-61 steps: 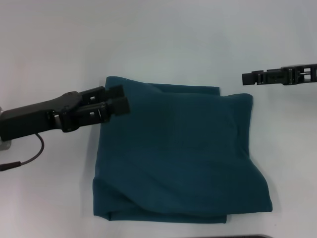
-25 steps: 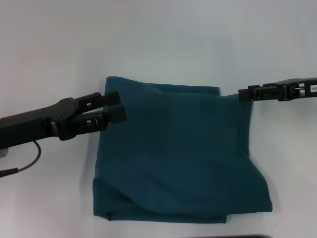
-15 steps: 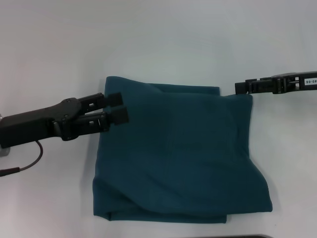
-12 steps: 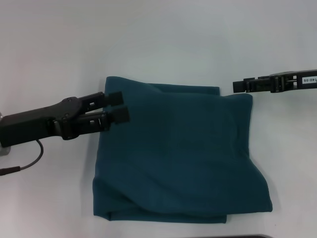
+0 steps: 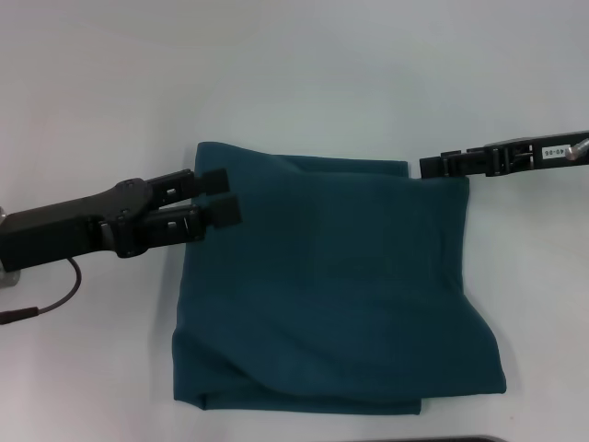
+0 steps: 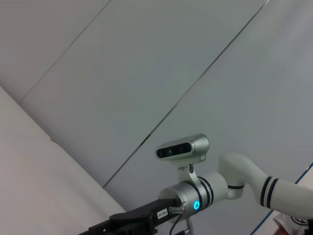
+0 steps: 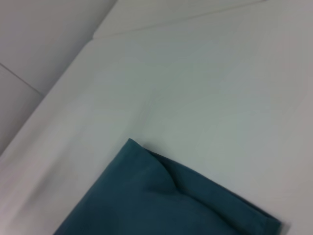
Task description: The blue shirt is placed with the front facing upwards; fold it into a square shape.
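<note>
The blue shirt [image 5: 331, 285] lies folded into a rough square on the white table [image 5: 304, 74], plain teal side up, with no letters showing. My left gripper [image 5: 221, 195] reaches in from the left over the shirt's far left corner, open, with a gap between its fingers and no fabric visibly pinched. My right gripper [image 5: 426, 167] comes in from the right, seen edge-on, its tip at the shirt's far right corner. The right wrist view shows one corner of the shirt [image 7: 161, 200] on the table.
A black cable [image 5: 46, 299] hangs from my left arm. A dark edge [image 5: 460, 439] shows at the near border. The left wrist view looks across at my right arm [image 6: 195, 196] and a grey wall.
My right gripper has moved left, from beside the shirt to its far right corner. My left gripper has hardly moved. The shirt lies as before.
</note>
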`<state>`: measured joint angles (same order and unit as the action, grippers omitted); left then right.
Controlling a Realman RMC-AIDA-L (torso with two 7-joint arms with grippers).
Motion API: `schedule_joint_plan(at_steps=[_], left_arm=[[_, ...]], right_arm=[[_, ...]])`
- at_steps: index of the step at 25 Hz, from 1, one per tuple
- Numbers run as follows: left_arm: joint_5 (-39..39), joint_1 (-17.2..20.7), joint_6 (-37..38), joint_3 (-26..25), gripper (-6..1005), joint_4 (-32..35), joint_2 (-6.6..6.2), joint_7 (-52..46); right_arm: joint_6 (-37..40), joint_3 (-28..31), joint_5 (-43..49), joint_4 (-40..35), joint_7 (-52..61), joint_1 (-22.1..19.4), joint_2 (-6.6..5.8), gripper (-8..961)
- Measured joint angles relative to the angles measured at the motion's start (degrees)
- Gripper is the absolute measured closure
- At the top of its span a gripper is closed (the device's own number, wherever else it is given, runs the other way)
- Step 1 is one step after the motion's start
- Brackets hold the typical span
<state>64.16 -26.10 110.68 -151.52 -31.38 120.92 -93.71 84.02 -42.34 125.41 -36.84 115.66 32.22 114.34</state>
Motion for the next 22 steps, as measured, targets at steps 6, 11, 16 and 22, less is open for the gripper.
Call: schedule_joint_plan(at_steps=[6,11,16,22], left_arm=[[0.0,0.0,0.0,0.0,103,0.0,0.0,0.0],[0.0,0.3,0.0,0.0,103,0.0,0.0,0.0],[0.0,0.4,0.0,0.0,103,0.0,0.0,0.1],[-0.3,0.3,0.0,0.3,103,0.0,-0.05,0.1]], right_arm=[[-2.9,-0.3,2.8,0.6,1.1,1.3,0.45,297],[-3.9,-0.4,4.6,0.5,2.2,1.8,0.56,297],[-2.1,0.0,4.3,-0.1,2.0,2.1,0.6,297],[0.6,0.1,3.7,-0.2,-0.4,2.4,0.61,297]])
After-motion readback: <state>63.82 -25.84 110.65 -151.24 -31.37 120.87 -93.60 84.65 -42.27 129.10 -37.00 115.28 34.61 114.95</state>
